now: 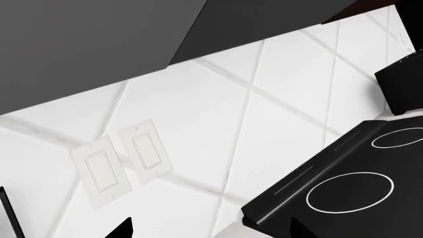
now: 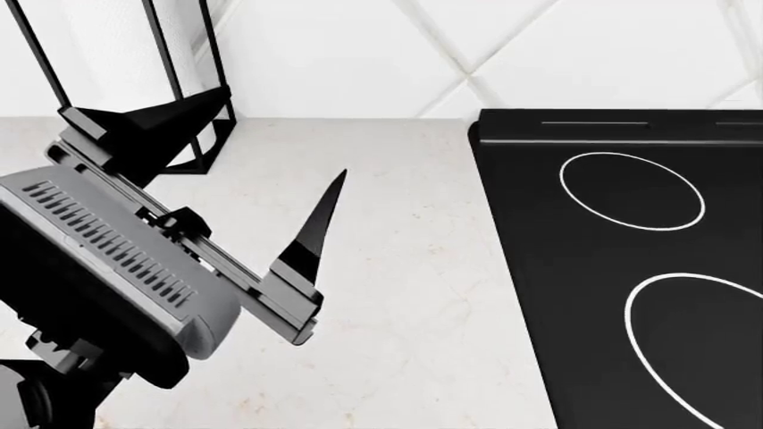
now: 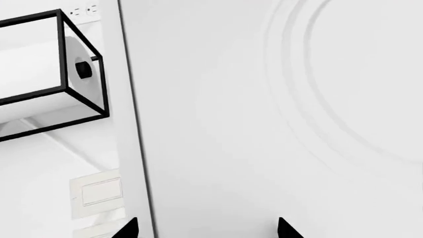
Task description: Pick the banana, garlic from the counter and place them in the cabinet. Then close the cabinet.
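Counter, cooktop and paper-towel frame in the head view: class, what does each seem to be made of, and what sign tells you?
Counter: looks like white polished stone, given the faint tan veins and specks.
Cooktop: apparently black glass, smooth and flat with thin white printed rings.
Paper-towel frame: thin black bars, probably painted metal, though the render leaves that open.

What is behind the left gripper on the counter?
Behind the open left gripper stands the paper-towel holder on the counter, against the tiled wall. The gripper covers part of the holder's base. No banana or garlic shows.
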Controlling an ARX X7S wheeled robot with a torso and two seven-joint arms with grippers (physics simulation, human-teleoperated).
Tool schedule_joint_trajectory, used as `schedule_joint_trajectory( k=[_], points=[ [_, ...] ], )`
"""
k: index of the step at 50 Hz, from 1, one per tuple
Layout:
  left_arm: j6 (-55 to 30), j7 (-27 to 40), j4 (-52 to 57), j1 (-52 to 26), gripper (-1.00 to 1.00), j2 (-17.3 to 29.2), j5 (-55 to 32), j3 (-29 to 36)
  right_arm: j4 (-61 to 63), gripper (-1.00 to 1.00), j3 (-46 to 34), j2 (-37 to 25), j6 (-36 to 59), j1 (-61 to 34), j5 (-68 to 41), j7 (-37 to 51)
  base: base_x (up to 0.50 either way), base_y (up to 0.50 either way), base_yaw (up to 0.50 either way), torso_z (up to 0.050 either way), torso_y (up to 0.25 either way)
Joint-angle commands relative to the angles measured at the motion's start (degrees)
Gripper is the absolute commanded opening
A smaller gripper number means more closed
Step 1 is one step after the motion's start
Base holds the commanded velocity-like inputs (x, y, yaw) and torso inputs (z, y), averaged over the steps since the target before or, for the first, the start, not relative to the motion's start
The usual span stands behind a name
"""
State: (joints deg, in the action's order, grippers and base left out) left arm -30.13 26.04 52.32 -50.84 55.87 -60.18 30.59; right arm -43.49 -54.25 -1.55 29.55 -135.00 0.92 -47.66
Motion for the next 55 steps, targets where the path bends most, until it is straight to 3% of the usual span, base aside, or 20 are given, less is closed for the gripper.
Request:
schedule_joint_trajectory(
  k=[1,5,13,25,40,55],
  points=[
    [0.7,-0.2,-0.1,0.9,1.0,0.3,0.6,0.1,-14.7,1.0,-6.1,1.5,9.3,0.0,-11.1,-17.5,0.0,0.0,0.0,0.0,0.0],
    [1.7,-0.5,-0.4,1.8,1.0,0.8,1.1,-0.2,-12.9,1.0,-0.8,1.0,6.9,0.1,-6.6,-16.6,0.0,0.0,0.0,-0.002,0.0],
    [3.1,-0.3,-0.6,3.0,1.0,1.7,1.4,-0.9,20.3,1.0,4.9,-10.7,22.2,4.9,-8.5,-11.5,0.0,0.0,0.0,-0.001,0.0],
    [4.6,0.1,-0.6,3.8,1.0,2.9,1.0,-2.1,47.5,1.0,7.8,-20.3,37.1,7.3,-10.3,-11.1,0.0,0.0,0.0,0.0,0.0],
    [5.1,0.8,-0.2,2.7,1.0,4.2,-0.9,-3.5,64.5,1.0,9.5,-27.5,46.8,12.5,-12.7,-11.3,-0.05,0.0,0.0,0.0,0.0],
    [6.3,1.3,0.2,2.7,1.0,5.5,-2.2,-4.9,74.2,1.0,10.2,-31.4,51.9,16.6,-14.2,-10.6,-0.47,0.03,0.0,0.0,0.0]
  ],
)
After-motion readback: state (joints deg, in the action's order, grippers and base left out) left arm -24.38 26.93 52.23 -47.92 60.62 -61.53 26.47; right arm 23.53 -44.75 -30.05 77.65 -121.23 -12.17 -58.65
